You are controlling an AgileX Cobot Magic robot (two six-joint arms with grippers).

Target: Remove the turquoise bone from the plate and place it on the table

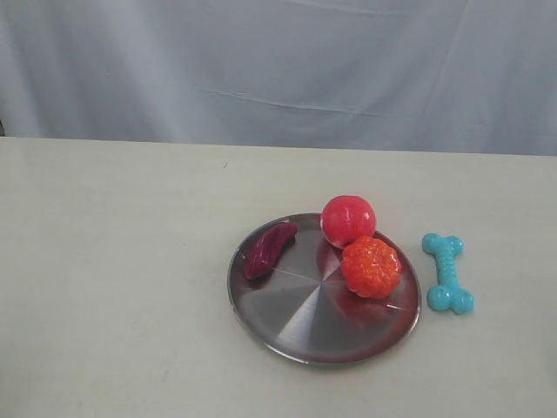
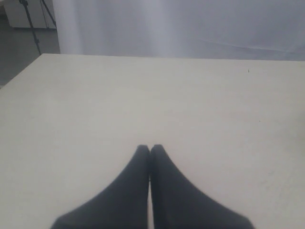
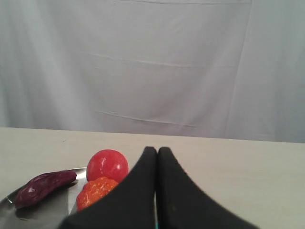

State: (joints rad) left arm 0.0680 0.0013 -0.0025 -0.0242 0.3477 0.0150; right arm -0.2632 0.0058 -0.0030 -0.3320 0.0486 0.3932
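Grey curtain [image 1: 278, 70] behind cream desk [image 1: 113, 261]. Task item turquoise bone [image 1: 448, 273] lies flat on desk just beside plate [image 1: 296, 322], clear of rim; task looks done. Red ball [image 1: 348, 219], orange pumpkin toy [image 1: 371, 266] and purple toy [image 1: 268, 249] sit on plate, not task items. Left jaws and right jaws both pressed together, holding nothing. Only exterior view shows bone clearly. Only wrist views show jaws. Left wrist view sees desk, curtain and some floor.
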